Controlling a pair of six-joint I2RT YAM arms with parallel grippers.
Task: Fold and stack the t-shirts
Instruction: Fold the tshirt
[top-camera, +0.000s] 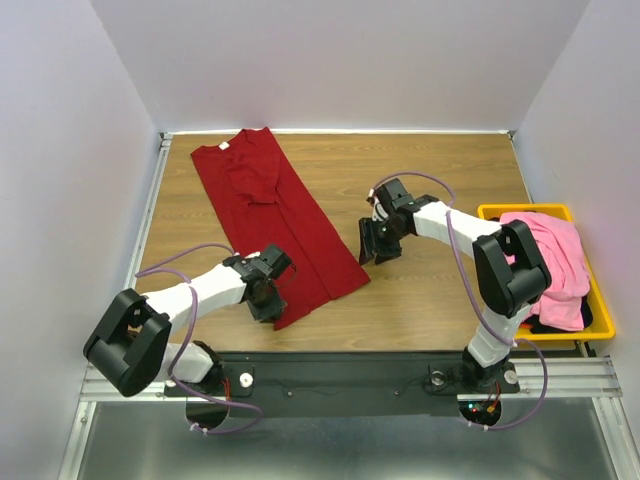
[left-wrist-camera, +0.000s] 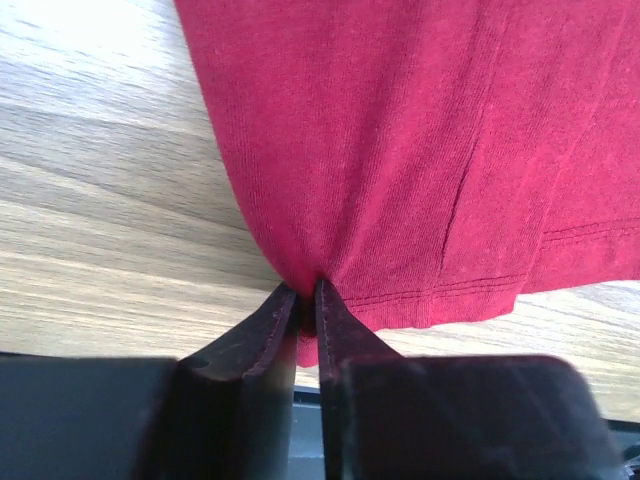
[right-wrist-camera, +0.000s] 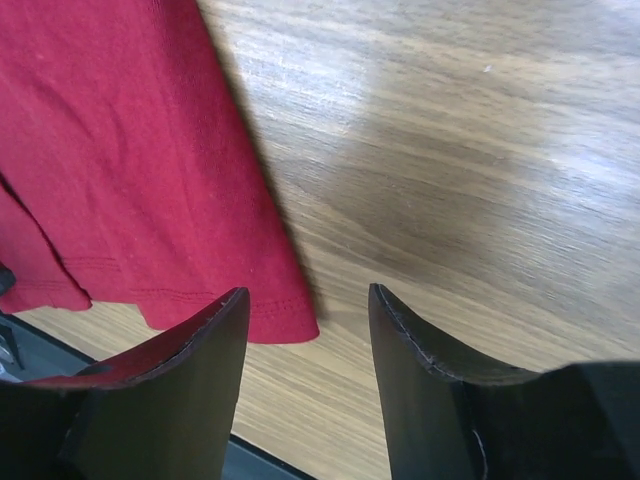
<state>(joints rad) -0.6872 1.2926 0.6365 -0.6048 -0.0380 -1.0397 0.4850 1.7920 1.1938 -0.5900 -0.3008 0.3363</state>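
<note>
Dark red t-shirt (top-camera: 275, 225): lies flat as a long strip slanting across the wooden table (top-camera: 440, 170), neck label (top-camera: 225, 147) at its far end and hem at its near end, towards the arm bases.
Hem, left corner: bunched into a small peak where the left gripper (left-wrist-camera: 307, 290) nips it; the fingers are pressed almost together with cloth between them.
Hem, right corner: flat on the wood, just beside one finger of the right gripper (right-wrist-camera: 308, 295), whose jaws stand spread with the corner showing between them.
Step in hand: probably taking both hem corners to carry the hem up towards the collar.
Risk, left hold: the pinch takes only the very edge of the hem, so the cloth could slide out on the lift, or only the top layer could come up.
Risk, right hold: the gap sits over that corner; closing too high would catch nothing, and a one-sided lift would skew the fold.
Risk, drag: a low pull could crumple the strip rather than fold it.
Pink t-shirt (top-camera: 555, 260): well to the right of the red shirt, heaped in the yellow bin (top-camera: 600, 320).
Black t-shirt (top-camera: 550, 325): under the pink one, only partly visible.
</note>
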